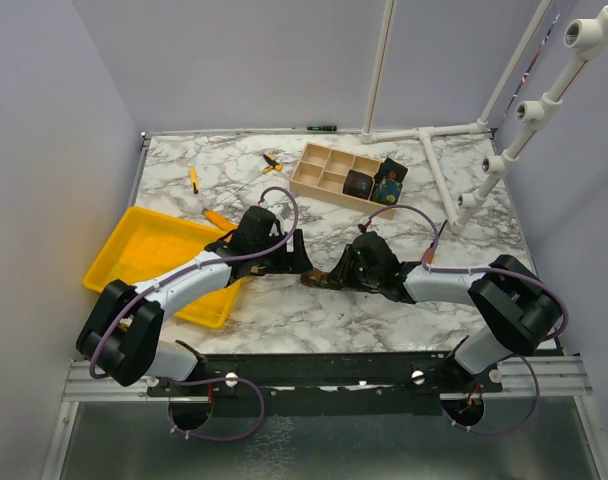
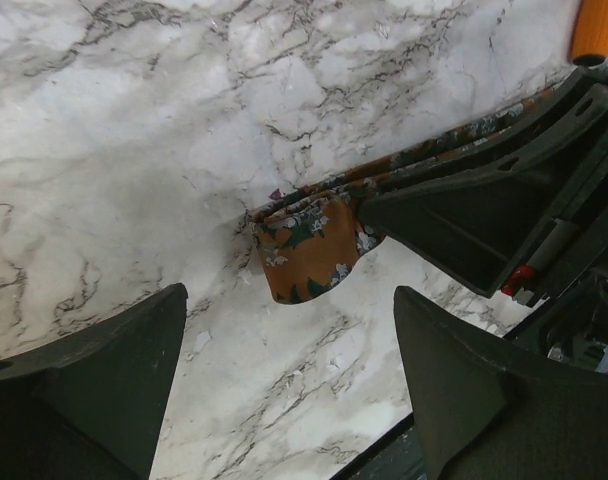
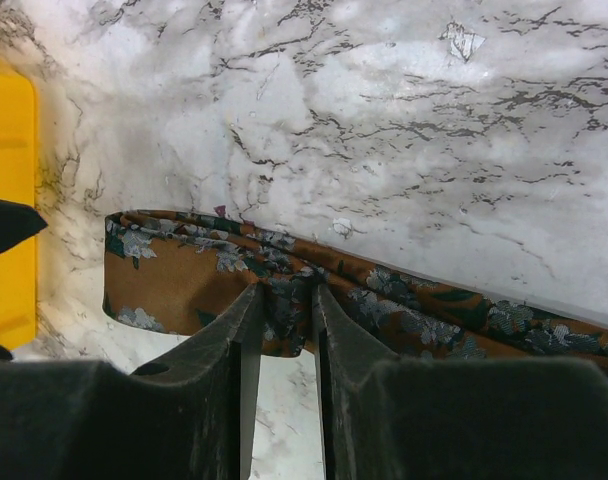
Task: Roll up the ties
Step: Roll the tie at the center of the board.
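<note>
Pinching the rust-brown floral tie [image 3: 164, 285] close to its folded end, the right gripper [image 3: 287, 300] has its fingers drawn narrow, with the cloth bunched between them. The tie lies on the marble surface [image 1: 284, 310] near the middle, slightly toward 6 o'clock, and its strip runs on past the right gripper's fingers. The left gripper [image 2: 287, 300] hangs above the folded end with its fingers spread wide, holding nothing. At 12 o'clock a wooden compartment box [image 1: 314, 160] contains three dark rolled ties [image 1: 358, 183]. A yellow tray [image 1: 144, 250] sits at 9 o'clock.
</note>
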Available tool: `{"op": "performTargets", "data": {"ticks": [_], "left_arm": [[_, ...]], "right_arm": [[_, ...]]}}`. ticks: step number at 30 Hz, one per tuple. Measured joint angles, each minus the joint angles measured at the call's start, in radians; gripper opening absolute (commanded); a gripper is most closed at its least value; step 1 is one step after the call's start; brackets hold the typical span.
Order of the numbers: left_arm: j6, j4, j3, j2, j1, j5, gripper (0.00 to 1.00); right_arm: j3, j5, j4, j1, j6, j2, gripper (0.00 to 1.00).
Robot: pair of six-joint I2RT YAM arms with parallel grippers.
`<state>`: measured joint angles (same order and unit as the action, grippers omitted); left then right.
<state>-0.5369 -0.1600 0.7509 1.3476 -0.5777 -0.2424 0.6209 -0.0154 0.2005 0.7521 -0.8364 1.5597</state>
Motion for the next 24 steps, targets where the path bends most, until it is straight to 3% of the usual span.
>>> {"op": "performTargets", "data": {"ticks": [11,24], "left_arm": [[0.001,0.065,0.000,0.086,0.005,-0.132,0.81],[0.005,0.092,0.002,0.235,0.068,-0.294,0.71]], "right_arm": [[-0.070,0.015,0.113,-0.007,0.006,-0.013,0.25],[-0.164,0.051,0.276,-0.014,0.023,-0.022,0.23]]}}
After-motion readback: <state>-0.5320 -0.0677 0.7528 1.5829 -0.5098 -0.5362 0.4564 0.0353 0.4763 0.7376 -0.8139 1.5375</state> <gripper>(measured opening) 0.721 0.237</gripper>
